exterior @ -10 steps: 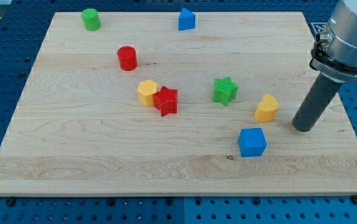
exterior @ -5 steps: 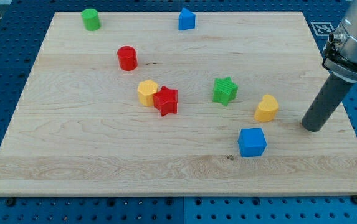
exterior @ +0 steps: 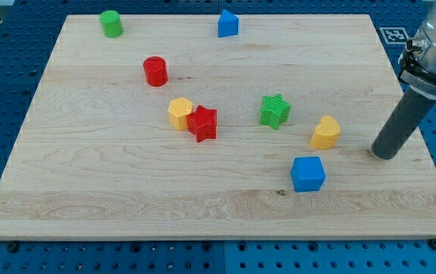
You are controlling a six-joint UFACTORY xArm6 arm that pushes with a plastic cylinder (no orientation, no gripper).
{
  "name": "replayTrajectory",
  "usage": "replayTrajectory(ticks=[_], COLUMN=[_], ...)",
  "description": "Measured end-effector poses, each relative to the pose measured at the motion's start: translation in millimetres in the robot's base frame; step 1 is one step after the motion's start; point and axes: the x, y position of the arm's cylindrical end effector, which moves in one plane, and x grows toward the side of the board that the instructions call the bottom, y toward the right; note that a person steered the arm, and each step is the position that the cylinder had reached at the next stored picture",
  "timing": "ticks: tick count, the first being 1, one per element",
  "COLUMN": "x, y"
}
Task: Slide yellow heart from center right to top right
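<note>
The yellow heart (exterior: 325, 132) lies on the wooden board (exterior: 126, 183) at the center right. My tip (exterior: 386, 154) rests on the board to the right of the heart and slightly lower, with a clear gap between them. The dark rod rises up and to the right toward the arm's grey body at the view's right edge.
A blue cube (exterior: 307, 173) sits just below the heart. A green star (exterior: 275, 111) is to the heart's left. A red star (exterior: 202, 122) touches a yellow hexagonal block (exterior: 179, 113) near the center. A red cylinder (exterior: 155, 71), green cylinder (exterior: 111, 23) and blue house-shaped block (exterior: 227, 24) lie toward the top.
My tip has slid to the right, away from the yellow heart, most of it in the first half second. No block has moved.
</note>
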Motion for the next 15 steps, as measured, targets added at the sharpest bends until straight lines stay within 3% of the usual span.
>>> replayTrajectory(ticks=[3,5,6,9,14,15], x=[-4,1,-3,-46,-98,-98], y=[-1,-84,-94,-68,-85,-53])
